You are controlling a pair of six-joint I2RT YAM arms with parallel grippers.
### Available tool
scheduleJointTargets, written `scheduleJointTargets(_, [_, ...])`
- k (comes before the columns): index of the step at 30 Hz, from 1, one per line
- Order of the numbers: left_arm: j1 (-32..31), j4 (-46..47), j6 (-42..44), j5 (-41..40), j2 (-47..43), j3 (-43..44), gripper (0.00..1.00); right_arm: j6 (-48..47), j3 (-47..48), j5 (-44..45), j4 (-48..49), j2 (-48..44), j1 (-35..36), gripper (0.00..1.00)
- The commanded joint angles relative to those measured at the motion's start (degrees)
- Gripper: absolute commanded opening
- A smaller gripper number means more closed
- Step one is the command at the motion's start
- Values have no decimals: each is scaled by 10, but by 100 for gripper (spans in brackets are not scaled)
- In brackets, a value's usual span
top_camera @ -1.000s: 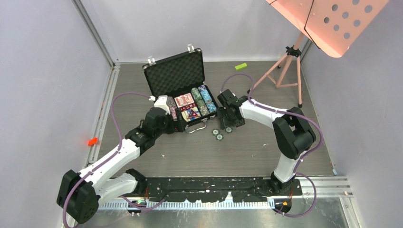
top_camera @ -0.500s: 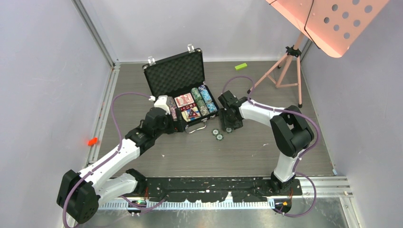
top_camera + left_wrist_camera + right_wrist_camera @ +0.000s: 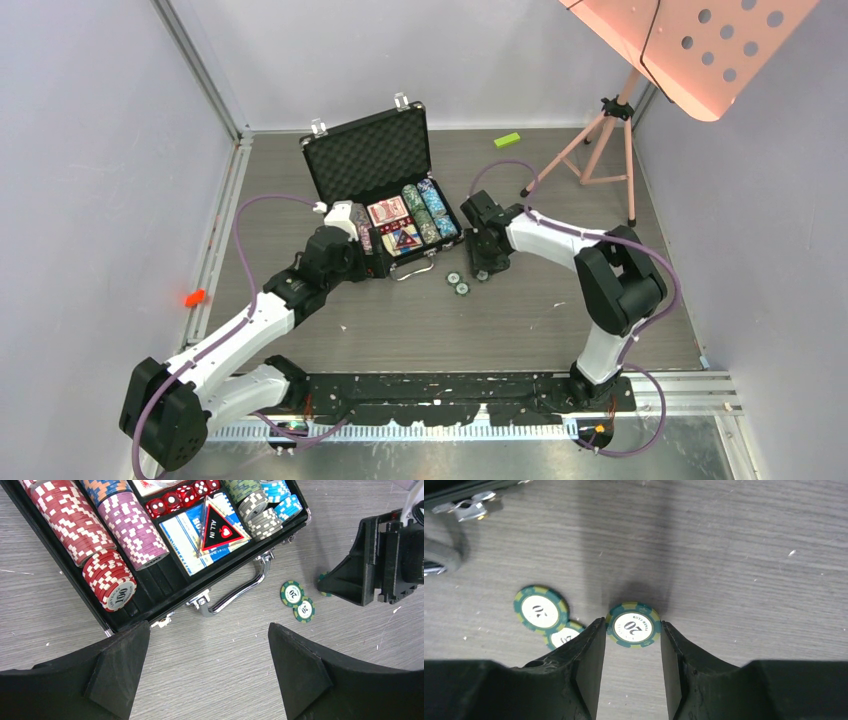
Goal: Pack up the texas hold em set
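The black briefcase [image 3: 368,155] lies open with its foam lid up, rows of striped poker chips [image 3: 132,522], red dice [image 3: 182,495] and a card deck [image 3: 187,532] inside. Three green chips lie on the table before its silver handle [image 3: 240,587]. My right gripper [image 3: 632,624] points down with a fingertip against each side of one green chip [image 3: 633,625], which lies flat on the table. The other two chips [image 3: 541,608] overlap just left of it. My left gripper [image 3: 209,670] hovers open near the case's front corner, nothing between its fingers.
A small green block [image 3: 507,140] lies behind the case to the right. A pink tripod stand [image 3: 605,140] with a perforated panel [image 3: 690,50] fills the back right corner. A small red item [image 3: 194,297] sits at the left table edge. Walls enclose three sides.
My right gripper has narrowed its jaws onto the rightmost green chip and settled slightly lower. The left arm and the case have not moved.
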Motion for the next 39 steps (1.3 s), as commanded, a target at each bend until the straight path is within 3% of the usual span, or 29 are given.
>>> scheduleJointTargets(1, [3,13,-5,4,-4,11,92,13,2,-2,-17,-52,23,36])
scheduleJointTargets(13, [3,15,-7,8,-3,9,92,43,-7,-14,3,-44,81,35])
scheduleJointTargets(28, [3,12,-7,5,-7,9,92,44,1,-6,32,9,90,35])
scheduleJointTargets(30, [3,12,-6,4,-8,9,92,44,1,-4,30,9,90,40])
scheduleJointTargets(32, [3,12,-6,4,-8,9,92,43,0,0,29,7,91,51])
scheduleJointTargets(39, [3,14,-6,5,-3,11,92,34,6,20,13,7,94,63])
